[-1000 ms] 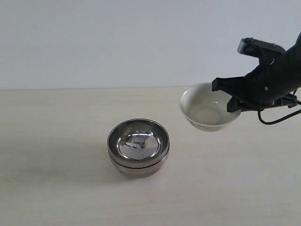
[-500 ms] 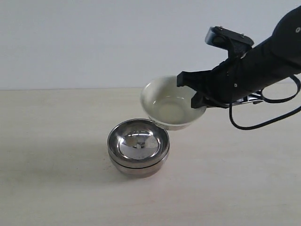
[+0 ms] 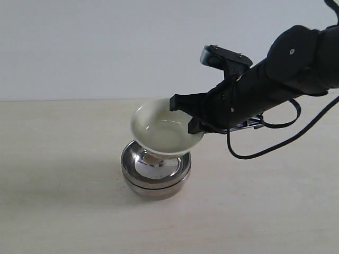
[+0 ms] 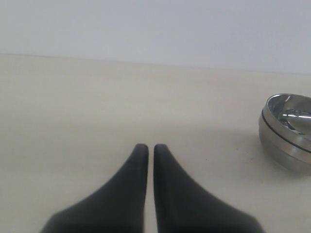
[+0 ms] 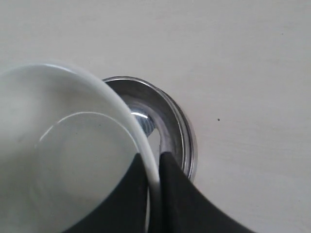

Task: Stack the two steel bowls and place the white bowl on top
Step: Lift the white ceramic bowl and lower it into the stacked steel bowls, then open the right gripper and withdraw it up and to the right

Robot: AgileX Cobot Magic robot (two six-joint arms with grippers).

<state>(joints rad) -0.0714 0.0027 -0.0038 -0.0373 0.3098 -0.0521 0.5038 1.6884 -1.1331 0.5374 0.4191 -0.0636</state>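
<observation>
White bowl [image 3: 159, 129] between outstretched right fingers [image 5: 181, 199]

Even, soft, bright light — a faint shadow lies left of the steel bowls [image 3: 156, 177] on the table [image 3: 63, 211]. Mirror glints show inside them; the near fingers [image 4: 126, 194] look blurred.

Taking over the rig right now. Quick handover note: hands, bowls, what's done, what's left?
Left hand: shut, empty, apart from the stack.
Right hand: shut on the rim of the cream-white ceramic bowl.
Two shiny steel bowls: nested on the pale table; that step is done.
White bowl: tilted, foot at the upper steel bowl's mouth; contact unclear.
Left to do: probably level and centre it, lower it, open the right hand, withdraw.
</observation>
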